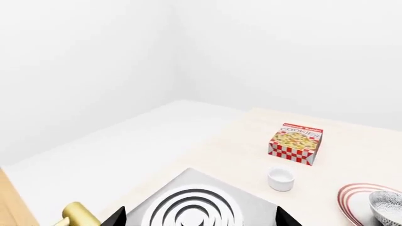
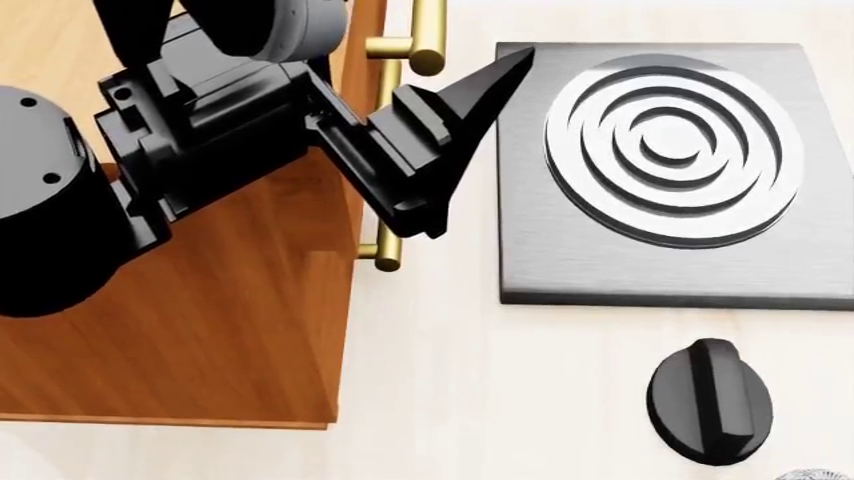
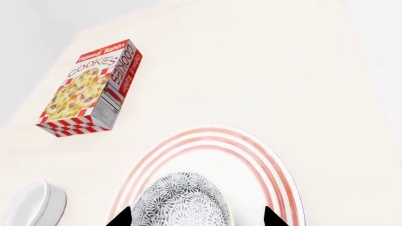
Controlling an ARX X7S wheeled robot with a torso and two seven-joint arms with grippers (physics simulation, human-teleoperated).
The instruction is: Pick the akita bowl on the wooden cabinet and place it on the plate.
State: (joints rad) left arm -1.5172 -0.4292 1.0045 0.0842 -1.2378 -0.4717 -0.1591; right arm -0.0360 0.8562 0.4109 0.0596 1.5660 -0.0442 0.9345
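Note:
The akita bowl (image 3: pixel 182 200), white with a dense blue-grey pattern, sits on the plate (image 3: pixel 264 160), a wide white one with red rings. My right gripper (image 3: pixel 196 217) is open above it, one fingertip on each side of the bowl and neither gripping it. In the left wrist view the bowl (image 1: pixel 386 207) and plate (image 1: pixel 351 197) show at the far edge. My left gripper (image 2: pixel 481 142) is open and empty, reaching from over the wooden cabinet (image 2: pixel 227 330) toward the stove. The arm hides much of the cabinet top.
A grey square stove (image 2: pixel 667 140) with rings lies beside the cabinet and its brass handles (image 2: pixel 424 40). A cookies box (image 3: pixel 88 89) and a small plain white cup (image 3: pixel 31 205) stand near the plate. A black rounded part (image 2: pixel 710 400) shows over the counter.

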